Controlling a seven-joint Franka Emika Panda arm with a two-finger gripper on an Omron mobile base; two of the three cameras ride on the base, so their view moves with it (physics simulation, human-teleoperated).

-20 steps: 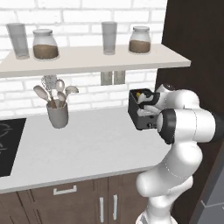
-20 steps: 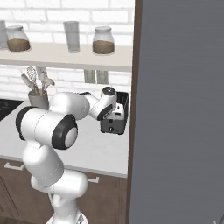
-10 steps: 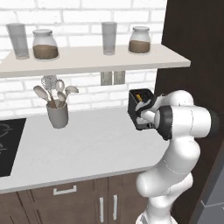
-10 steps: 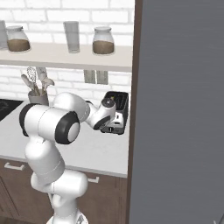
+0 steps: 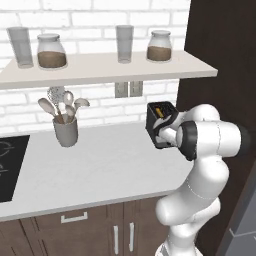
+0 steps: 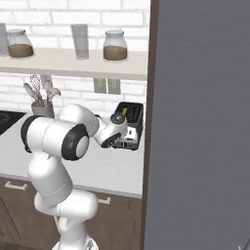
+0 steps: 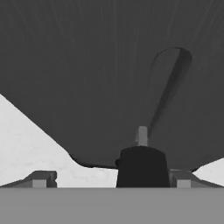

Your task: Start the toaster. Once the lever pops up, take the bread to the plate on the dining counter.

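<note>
The dark grey toaster [image 5: 156, 120] stands on the white worktop [image 5: 100, 165] against the brick wall, beside the tall dark cabinet. The bread [image 5: 159, 109] shows as a golden edge in a top slot, also seen as bread [image 6: 124, 113] from the right. My gripper [image 5: 163, 134] is low against the toaster's [image 6: 133, 122] end face, open. In the hand view the dark lever knob [image 7: 141, 168] sits between my spread fingertips [image 7: 40, 179], at the foot of the lever slot [image 7: 166, 87] on the toaster's side [image 7: 87, 78]. The plate and the dining counter are out of view.
A grey utensil cup [image 5: 65, 131] with spoons stands left on the worktop. A black cooktop [image 5: 9, 165] lies at the far left. A shelf [image 5: 105, 67] overhead carries jars and glasses. The dark cabinet wall [image 6: 200, 122] closes off the right.
My hand has moved down along the toaster's end face to the bottom of the lever slot. The jaws have spread a little wider.
</note>
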